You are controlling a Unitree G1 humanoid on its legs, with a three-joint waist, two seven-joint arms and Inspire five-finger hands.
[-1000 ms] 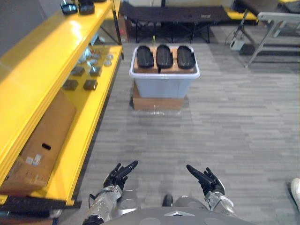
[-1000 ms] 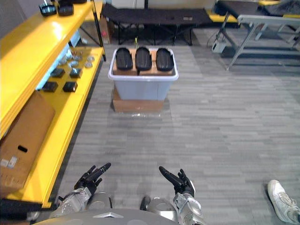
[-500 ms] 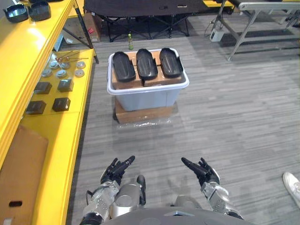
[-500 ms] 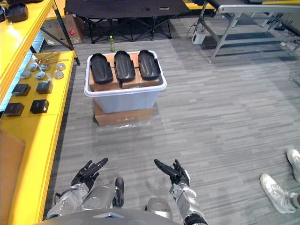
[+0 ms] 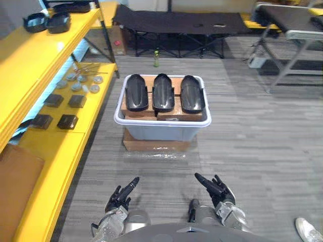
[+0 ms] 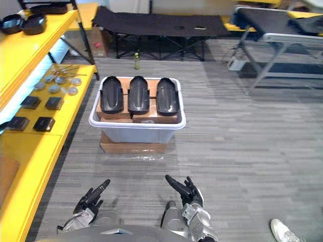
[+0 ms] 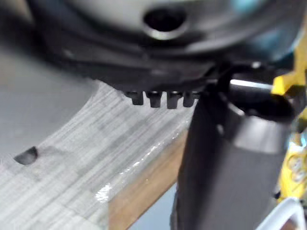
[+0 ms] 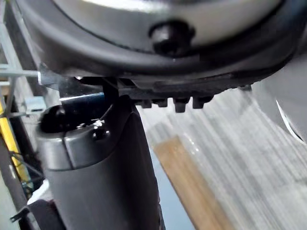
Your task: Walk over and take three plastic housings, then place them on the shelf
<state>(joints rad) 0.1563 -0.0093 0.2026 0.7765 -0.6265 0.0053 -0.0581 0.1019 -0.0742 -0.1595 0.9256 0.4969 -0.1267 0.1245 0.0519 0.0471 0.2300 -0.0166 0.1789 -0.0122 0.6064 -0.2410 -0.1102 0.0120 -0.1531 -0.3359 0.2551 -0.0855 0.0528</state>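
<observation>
View has swung, tub (image 5: 162, 132) now dead ahead | three plastic housings (image 5: 163, 93) lie side by side in it (untouched) | left hand (image 5: 121, 194), right hand (image 5: 214, 187) low, fingers straight, empty | risk: overstepping kicks the tub

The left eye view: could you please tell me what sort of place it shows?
Probably a workshop or storeroom: a long yellow shelf with small parts, a grey bin carrying three black plastic housings, and a black folding cot behind.
</observation>
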